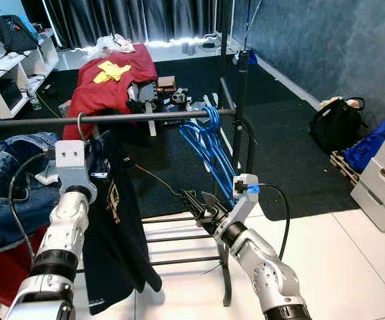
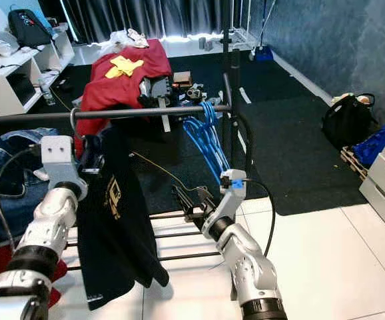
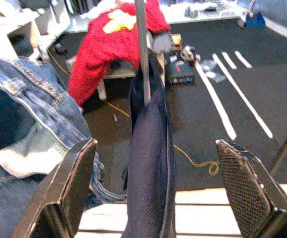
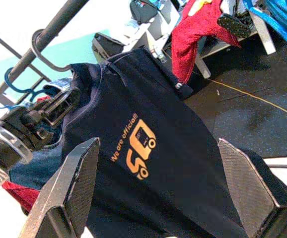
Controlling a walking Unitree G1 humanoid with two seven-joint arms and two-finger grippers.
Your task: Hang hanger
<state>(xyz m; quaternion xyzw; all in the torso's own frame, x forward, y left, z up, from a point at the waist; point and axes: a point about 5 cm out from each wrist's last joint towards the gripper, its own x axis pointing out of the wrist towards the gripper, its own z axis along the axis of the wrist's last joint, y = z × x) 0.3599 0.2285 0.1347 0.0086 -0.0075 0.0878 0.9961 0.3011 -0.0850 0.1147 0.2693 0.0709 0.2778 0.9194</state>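
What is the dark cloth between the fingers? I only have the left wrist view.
Observer: A dark T-shirt seen edge-on. It hangs on a hanger whose hook is over the rail.
Operator: Is the left gripper holding it?
Observer: No. The left gripper is open, a finger on either side of the shirt, up near the hook.
Operator: Anything on the shirt's face?
Observer: An orange print, seen in the right wrist view.
Operator: Where is the right gripper?
Observer: The right gripper is open and low, under a bunch of blue hangers on the same rail.
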